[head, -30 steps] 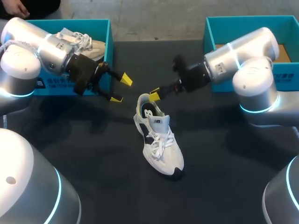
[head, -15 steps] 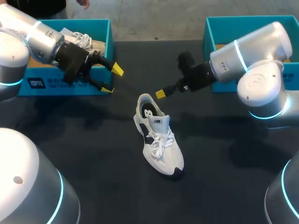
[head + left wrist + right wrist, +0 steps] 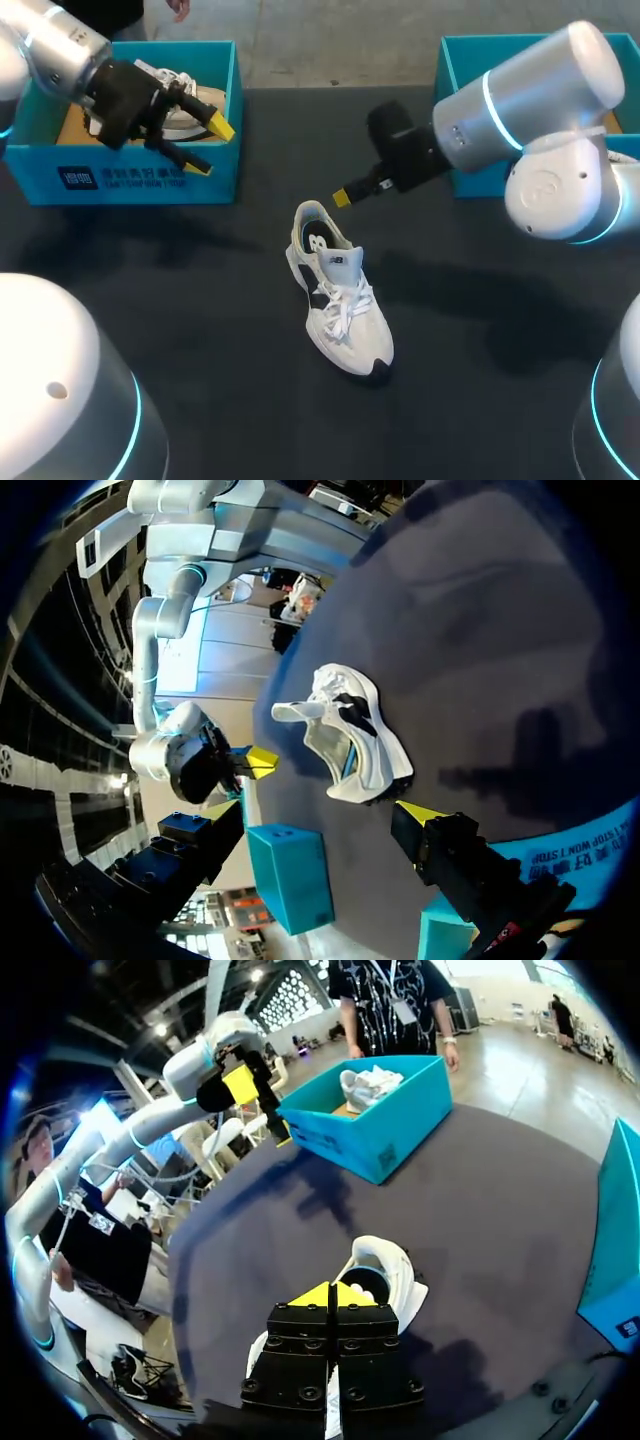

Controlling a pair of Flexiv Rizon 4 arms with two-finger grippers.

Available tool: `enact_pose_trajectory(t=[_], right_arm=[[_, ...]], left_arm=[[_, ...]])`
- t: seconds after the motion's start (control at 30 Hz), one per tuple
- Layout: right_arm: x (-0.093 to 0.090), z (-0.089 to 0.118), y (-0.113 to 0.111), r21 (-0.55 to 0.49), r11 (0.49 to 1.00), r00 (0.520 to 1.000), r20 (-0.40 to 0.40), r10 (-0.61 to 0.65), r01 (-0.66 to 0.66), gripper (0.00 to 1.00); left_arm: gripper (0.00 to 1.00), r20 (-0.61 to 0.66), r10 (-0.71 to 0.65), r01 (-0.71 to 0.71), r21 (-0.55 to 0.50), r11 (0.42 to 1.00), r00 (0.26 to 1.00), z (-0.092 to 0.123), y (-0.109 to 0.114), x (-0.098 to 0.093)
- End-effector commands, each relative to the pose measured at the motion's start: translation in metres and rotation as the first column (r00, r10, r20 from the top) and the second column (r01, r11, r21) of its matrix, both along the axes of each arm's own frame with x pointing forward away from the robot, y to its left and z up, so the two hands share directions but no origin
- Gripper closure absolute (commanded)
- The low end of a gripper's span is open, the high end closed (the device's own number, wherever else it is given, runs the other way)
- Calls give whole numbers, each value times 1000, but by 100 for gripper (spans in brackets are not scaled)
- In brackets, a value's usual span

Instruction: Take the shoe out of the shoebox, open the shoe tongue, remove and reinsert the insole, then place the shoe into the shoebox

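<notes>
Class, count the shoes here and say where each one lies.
2. One shoe lies mid-table; a second shoe sits in the left shoebox. The right shoebox is partly hidden, so it may hold more.

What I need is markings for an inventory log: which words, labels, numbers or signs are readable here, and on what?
Nothing can be quoted with confidence.
Left shoebox, front wall: a white logo and a line of characters, too blurred to read.
Shoe on the table, side panel: a dark emblem, too small to read.
No numbers or signs show elsewhere.
</notes>
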State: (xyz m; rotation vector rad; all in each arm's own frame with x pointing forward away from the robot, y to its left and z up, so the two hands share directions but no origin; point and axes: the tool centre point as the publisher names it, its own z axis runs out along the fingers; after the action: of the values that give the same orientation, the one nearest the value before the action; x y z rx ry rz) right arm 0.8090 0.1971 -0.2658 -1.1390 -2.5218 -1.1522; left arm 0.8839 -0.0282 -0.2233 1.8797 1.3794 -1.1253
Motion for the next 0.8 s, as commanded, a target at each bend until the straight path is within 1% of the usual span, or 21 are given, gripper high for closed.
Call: enact_pose_trajectory(t=[0.03,0.2,0.27,0.4,0.53,0.7,0.77,0.8], right_arm=[[-1,-1,2,-18,1000,1000,10,-16,16,100],[-1,-1,2,-18,1000,1000,10,-16,16,100],[1,-6,8,-49,997,998,8,-57,57,100],[1,-14,16,-158,982,994,-3,-105,103,100],[-1,-15,19,-245,957,988,11,-157,155,100],[-5,-18,20,-283,941,982,28,-187,188,100],[-7,-20,20,-289,937,980,24,-198,196,100],[-8,-21,20,-308,932,981,15,-194,189,100]], left_arm=[[0,4,1,-1,14,1000,1000,9,11,7],[0,10,-5,5,21,1000,1000,11,13,8],[0,10,-6,6,27,1000,1000,11,13,8],[0,20,-24,23,56,998,1000,13,17,11],[0,29,-34,32,63,997,999,19,20,15],[0,41,-17,14,72,997,999,22,24,22],[0,46,-4,1,83,997,999,21,25,25],[0,47,-1,-3,83,997,999,21,26,27]])
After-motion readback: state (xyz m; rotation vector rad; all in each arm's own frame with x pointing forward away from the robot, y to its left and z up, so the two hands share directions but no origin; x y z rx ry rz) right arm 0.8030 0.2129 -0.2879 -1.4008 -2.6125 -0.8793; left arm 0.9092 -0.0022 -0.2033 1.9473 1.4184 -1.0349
